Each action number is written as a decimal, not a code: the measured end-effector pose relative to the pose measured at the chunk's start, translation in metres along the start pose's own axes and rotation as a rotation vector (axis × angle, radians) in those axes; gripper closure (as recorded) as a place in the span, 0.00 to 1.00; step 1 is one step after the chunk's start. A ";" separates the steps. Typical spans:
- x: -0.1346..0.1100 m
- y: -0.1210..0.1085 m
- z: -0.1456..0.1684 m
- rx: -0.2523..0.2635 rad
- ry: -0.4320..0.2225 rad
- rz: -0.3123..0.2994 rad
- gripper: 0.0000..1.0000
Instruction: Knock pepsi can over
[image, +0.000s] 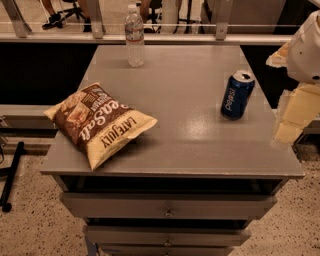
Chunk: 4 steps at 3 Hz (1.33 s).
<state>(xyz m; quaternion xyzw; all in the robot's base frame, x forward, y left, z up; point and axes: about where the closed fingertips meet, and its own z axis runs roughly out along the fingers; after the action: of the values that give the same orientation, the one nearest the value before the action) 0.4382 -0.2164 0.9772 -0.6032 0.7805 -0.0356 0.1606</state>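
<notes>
The pepsi can (238, 95) stands on the right part of the grey table (190, 145), about midway between the far and near edges and a little in from the right edge. Bare tabletop surrounds it on every side, and nothing touches it.

Nearest to it is the gripper (295, 112), a pale, blocky shape at the right border of the view. It hangs beside the table's right edge, to the can's right and apart from it. It holds nothing that can be seen, and it is fully open. No object lies between it and the can.

A clear water bottle (134, 35) stands upright near the far edge, well apart to the can's left. A brown and yellow chip bag (100, 122) lies flat at the near left corner, farther still. Drawers (167, 207) sit under the tabletop.

The can rests on its base with its silver top up. Its long axis runs upright, leaning slightly right in this view. The white lettering runs lengthwise up its side, facing the camera.
</notes>
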 end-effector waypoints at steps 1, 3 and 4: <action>0.004 -0.005 0.002 0.009 0.001 0.011 0.00; 0.029 -0.044 0.037 0.039 -0.039 0.090 0.00; 0.029 -0.065 0.077 0.046 -0.178 0.119 0.00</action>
<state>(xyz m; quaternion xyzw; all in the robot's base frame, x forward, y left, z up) 0.5149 -0.2506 0.9143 -0.5527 0.7964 0.0098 0.2452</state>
